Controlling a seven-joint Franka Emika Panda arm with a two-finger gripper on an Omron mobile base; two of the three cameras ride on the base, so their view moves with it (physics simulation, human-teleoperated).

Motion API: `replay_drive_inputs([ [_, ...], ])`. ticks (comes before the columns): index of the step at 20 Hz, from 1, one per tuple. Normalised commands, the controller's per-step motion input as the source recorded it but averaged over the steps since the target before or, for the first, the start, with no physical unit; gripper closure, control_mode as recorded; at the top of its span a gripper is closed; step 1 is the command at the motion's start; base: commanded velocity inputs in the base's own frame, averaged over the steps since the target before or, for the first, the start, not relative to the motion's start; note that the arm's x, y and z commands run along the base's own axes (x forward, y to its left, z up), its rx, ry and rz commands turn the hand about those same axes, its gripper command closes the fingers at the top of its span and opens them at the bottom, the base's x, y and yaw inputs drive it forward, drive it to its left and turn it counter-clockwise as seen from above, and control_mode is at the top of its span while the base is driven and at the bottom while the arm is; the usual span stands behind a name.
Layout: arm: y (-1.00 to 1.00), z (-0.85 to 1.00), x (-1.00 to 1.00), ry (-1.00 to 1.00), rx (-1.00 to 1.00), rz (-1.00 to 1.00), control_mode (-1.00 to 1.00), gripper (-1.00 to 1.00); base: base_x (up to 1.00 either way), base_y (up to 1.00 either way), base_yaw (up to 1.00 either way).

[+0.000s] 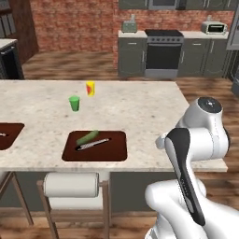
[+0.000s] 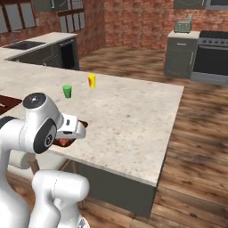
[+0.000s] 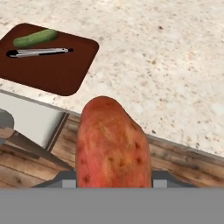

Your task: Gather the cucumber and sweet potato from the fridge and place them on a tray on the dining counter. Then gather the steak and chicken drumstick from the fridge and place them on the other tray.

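The pincer (image 3: pixel 113 186) is clamped on the sweet potato (image 3: pixel 113 144), whose blunt, rounded end rises between the two finger bases in the hand view. Its skin is reddish-orange, matt and mottled, with small dark pits and pale streaks. It hangs over the near edge of the table (image 3: pixel 175 65), partly above the speckled beige stone top and partly above the plank floor (image 3: pixel 183 164).

The table is a broad slab of pale, granular stone with a thin squared edge. Near its front edge lies the tray (image 1: pixel 95 147), a flat, dark brown rectangle with rounded corners and a smooth surface. On the tray rests the cucumber (image 1: pixel 87 137), a short green cylinder with rounded ends, lying at a slant along the tray's far-left part. Just beside it, toward the tray's middle, lies a pair of tongs, slim and silvery with dark tips, roughly parallel to the cucumber.

A second tray (image 1: pixel 10 134) of the same brown sits at the table's left edge of the left base view, cut off by the frame. Farther back, toward the table's middle, stand a green cup (image 1: pixel 74 103) and a yellow cup (image 1: pixel 90 88), both small and tapered, near each other but apart.

A stool (image 1: pixel 71 185) with a white cylindrical cushion and wooden legs stands below the front edge, under the tray.
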Motion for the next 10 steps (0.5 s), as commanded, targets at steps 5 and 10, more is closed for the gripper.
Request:
replay_drive_inputs([
  [5, 0.0, 0.0, 0.0, 0.0, 0.0, 0.0, 1.0, 1.0, 0.31, 0.41, -0.24],
  [10, 0.0, 0.0, 0.0, 0.0, 0.0, 0.0, 1.0, 1.0, 0.41, 0.14, -0.24],
])
